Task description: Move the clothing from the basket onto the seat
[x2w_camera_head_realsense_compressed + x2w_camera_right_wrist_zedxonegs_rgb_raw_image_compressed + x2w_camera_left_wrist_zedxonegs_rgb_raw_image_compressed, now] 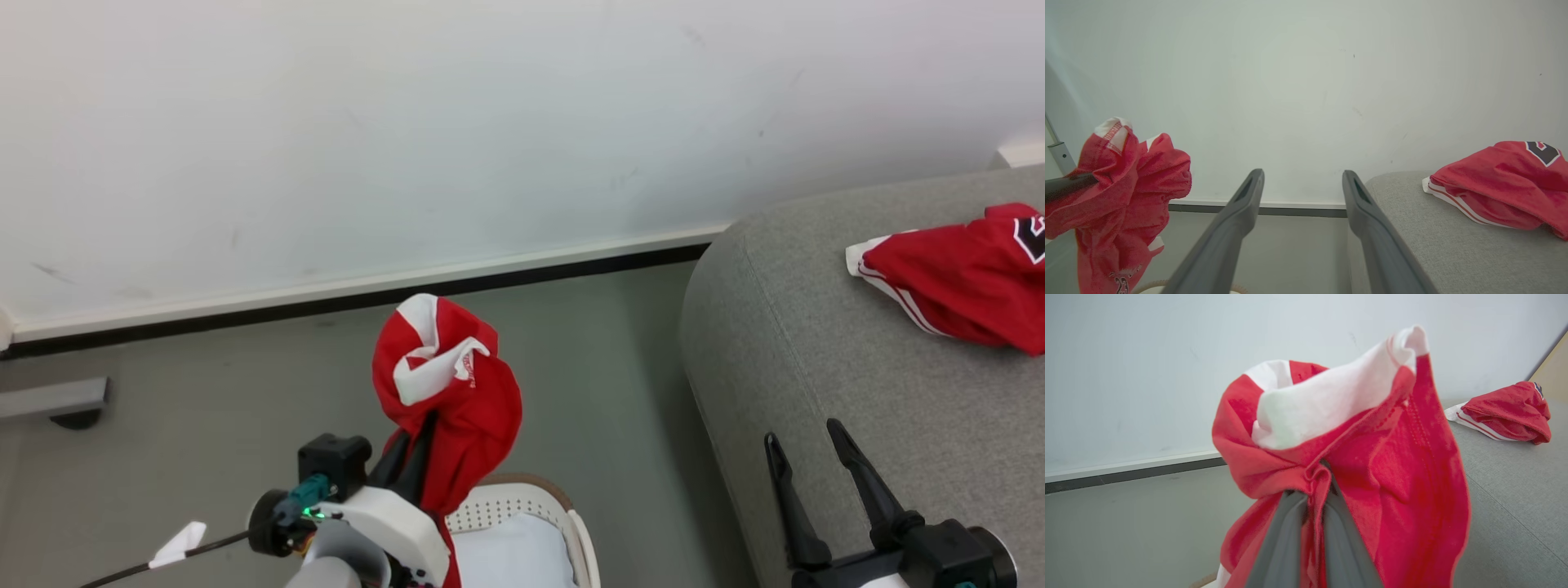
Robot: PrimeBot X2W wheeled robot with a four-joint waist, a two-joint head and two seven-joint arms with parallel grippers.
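My left gripper (pixel 420 429) is shut on a red garment with white trim (pixel 449 392), held up in the air above the basket (pixel 522 500). In the left wrist view the gripper (pixel 1316 479) pinches a fold of that garment (pixel 1396 465), which drapes over both fingers. A second red garment with white stripes and a black-and-white emblem (pixel 963 278) lies on the grey seat (pixel 816 367). My right gripper (pixel 804 437) stands open over the seat's near edge, nothing between its fingers (pixel 1302 173). From the right wrist view the held garment (pixel 1126 192) hangs at the left.
A white wall with a pale skirting board (pixel 367 286) runs behind the grey floor (pixel 204 425). Pale fabric (pixel 510 555) shows inside the basket. A grey bracket (pixel 53 400) juts out at the far left. Open floor lies between basket and seat.
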